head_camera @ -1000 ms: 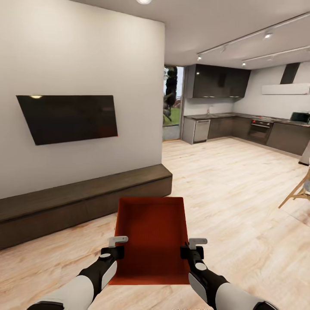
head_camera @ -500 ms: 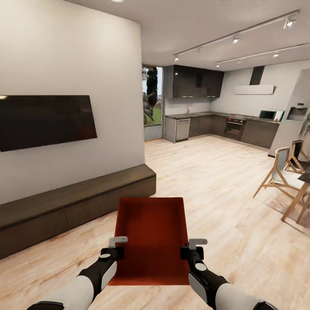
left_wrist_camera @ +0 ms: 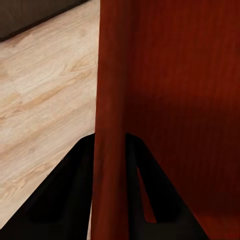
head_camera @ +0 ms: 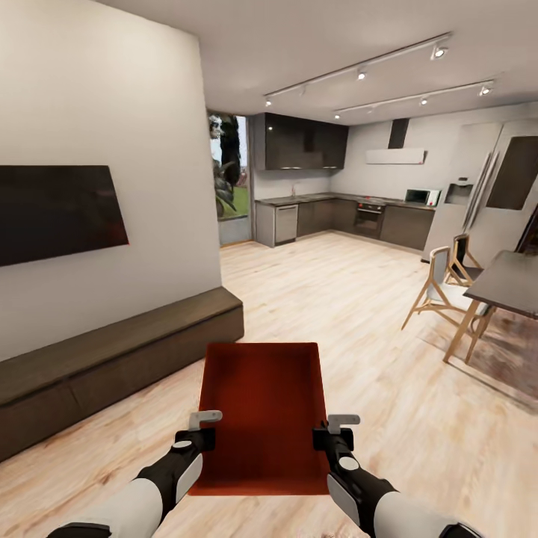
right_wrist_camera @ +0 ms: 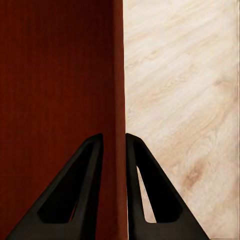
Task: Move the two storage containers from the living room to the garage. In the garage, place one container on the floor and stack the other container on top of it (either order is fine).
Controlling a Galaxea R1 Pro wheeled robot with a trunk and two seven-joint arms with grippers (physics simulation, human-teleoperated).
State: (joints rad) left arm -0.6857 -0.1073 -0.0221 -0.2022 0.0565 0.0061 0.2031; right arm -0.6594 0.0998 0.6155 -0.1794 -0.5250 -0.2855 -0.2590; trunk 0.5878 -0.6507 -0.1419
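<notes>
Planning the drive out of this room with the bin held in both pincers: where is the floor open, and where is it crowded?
Open wood floor runs from the storage container, clamped by the left pincer and right pincer, toward the kitchen cabinets, bordered left by the bench. Crowded at right: chairs and dining table.
</notes>
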